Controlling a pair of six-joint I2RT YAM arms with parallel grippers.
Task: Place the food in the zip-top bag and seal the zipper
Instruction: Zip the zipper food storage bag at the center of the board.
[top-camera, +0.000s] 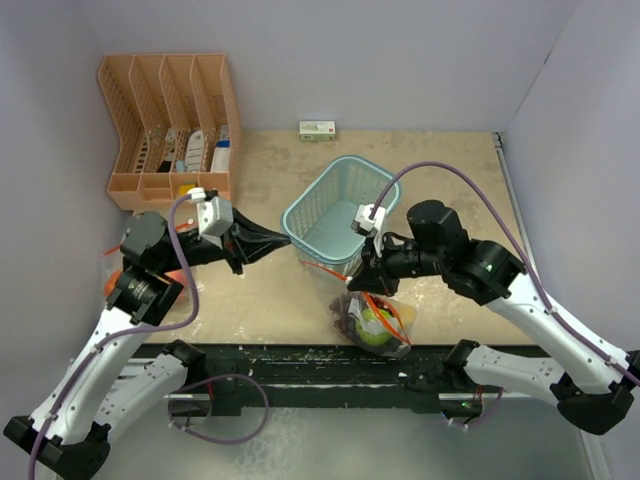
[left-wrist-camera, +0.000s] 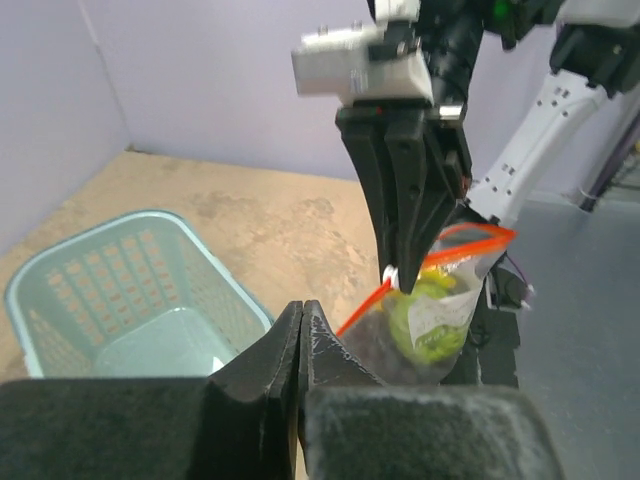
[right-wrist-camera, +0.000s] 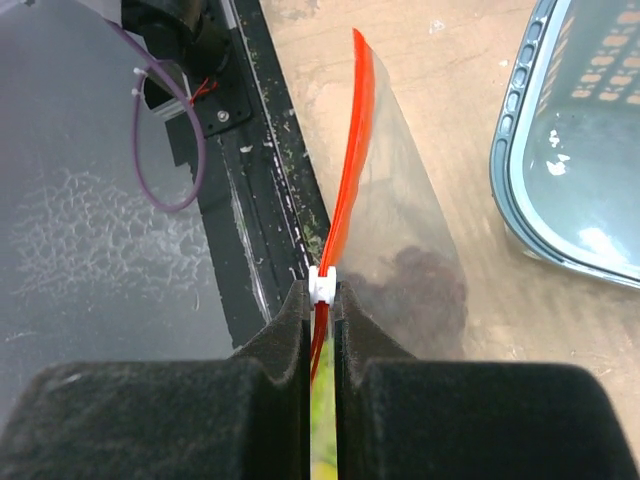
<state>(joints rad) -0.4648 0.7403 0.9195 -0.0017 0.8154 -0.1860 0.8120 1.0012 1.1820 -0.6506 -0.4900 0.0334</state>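
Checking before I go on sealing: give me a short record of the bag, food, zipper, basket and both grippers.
bag: near the table's front edge, beside the basket
food: yellow-green fruit and dark grapes, inside the bag
zipper: orange strip; how far it is sealed, cannot tell
right gripper: shut on the zipper at its white slider
left gripper: shut, empty, apart from the bag
basket: no food seen inside

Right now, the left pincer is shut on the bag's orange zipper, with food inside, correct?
Not quite: the right pincer is shut on the zipper of the zip-top bag, food inside, as the right wrist view shows. The left pincer is shut, empty.
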